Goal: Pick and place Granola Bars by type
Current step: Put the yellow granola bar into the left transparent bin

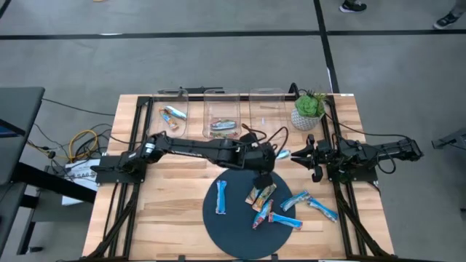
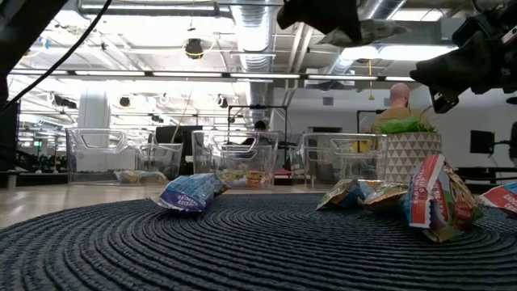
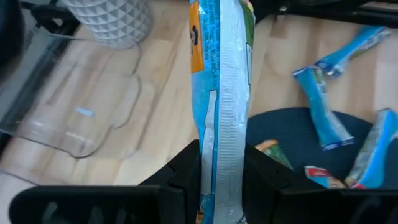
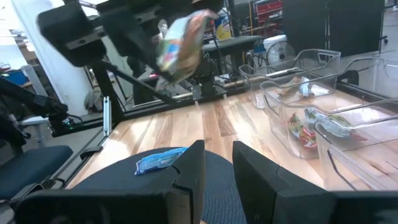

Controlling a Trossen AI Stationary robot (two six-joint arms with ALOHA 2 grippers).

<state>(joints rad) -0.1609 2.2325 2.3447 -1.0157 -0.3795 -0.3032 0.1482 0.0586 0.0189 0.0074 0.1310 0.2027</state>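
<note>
A multicoloured granola bar (image 3: pixel 222 93) hangs clamped between the fingers of the left hand (image 3: pixel 221 177), which is closed on the wrapper's lower end, above the desk (image 1: pixel 182 218) just beyond the far edge of the round dark mat (image 1: pixel 244 236). The high view places this hand (image 1: pixel 271 159) near the desk's middle, between the mat and the row of clear bins; from the right wrist the held bar (image 4: pixel 180 40) shows raised well clear of the wood. On the mat lie the remaining bars: a blue bar (image 1: pixel 221 197) alone on its left side, a multicoloured bar (image 1: pixel 261 193) near the middle, and a loose cluster of blue and multicoloured bars (image 1: pixel 280 217) toward the right, with two blue bars (image 1: pixel 309 202) partly or fully off the mat on the wood. Three clear bins stand along the far edge: the left bin (image 1: pixel 172 109) holds a blue bar and an orange-brown one, the middle bin (image 1: pixel 222 113) holds several wrapped bars, and the right bin (image 1: pixel 267 105) sits beside a potted plant (image 1: pixel 307 110). The right hand (image 1: pixel 314 159) waits over the desk's right side, near the plant, its fingers (image 4: pixel 189 174) narrowly parted with nothing between them. A person (image 2: pixel 397 101) shows in the room beyond.
</note>
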